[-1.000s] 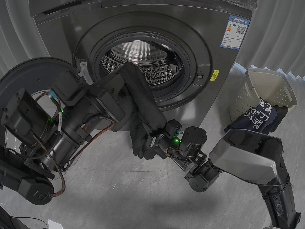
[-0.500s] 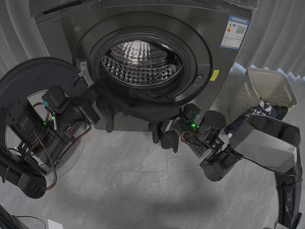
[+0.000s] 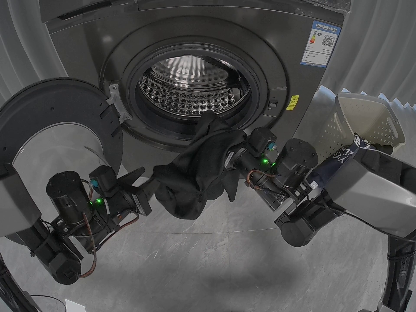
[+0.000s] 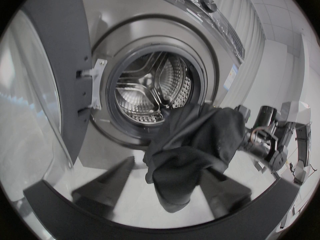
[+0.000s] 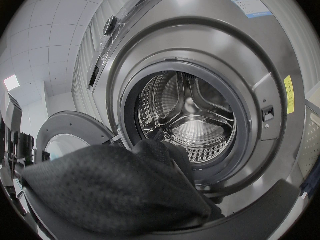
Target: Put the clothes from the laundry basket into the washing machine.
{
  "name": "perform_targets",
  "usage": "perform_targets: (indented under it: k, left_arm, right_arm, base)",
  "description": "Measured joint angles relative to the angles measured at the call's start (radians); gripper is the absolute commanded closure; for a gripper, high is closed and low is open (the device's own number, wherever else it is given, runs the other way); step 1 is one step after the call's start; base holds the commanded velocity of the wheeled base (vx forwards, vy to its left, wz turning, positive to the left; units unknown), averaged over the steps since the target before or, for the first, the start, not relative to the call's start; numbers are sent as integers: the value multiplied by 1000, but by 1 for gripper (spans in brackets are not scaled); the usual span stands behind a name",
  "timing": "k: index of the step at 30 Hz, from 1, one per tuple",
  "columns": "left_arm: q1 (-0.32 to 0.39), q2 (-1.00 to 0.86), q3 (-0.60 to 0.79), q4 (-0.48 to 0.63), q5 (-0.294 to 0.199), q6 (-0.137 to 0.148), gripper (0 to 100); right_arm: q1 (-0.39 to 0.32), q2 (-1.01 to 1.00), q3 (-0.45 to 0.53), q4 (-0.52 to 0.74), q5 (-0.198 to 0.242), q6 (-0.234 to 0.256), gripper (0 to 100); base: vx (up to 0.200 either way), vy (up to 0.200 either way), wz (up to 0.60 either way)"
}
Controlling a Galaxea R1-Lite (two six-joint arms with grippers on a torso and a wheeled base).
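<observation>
Left gripper: lower left, jaws spread wide, gripping nothing.
Right gripper: centre right, clamped on crumpled black garment.
Garment: hangs before grey washing machine, at its open drum.

black garment in a bunch at open washing machine mouth; navy garment in pale laundry basket
</observation>
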Motion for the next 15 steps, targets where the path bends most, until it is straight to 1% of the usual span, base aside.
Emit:
perform_targets:
  k: [6, 9, 15]
  left_arm:
    - [-23, 41, 57, 0, -10, 1, 0]
    - [-42, 56, 87, 0, -21, 7, 0]
    - [-67, 90, 131, -1, -46, 50, 0]
  right_arm:
    - [3, -12, -7, 3, -1, 0, 100]
    - [4, -14, -11, 4, -1, 1, 100]
    - [5, -13, -41, 10, -5, 4, 100]
  base:
    - [0, 0, 0]
    - [0, 0, 0]
    - [0, 0, 0]
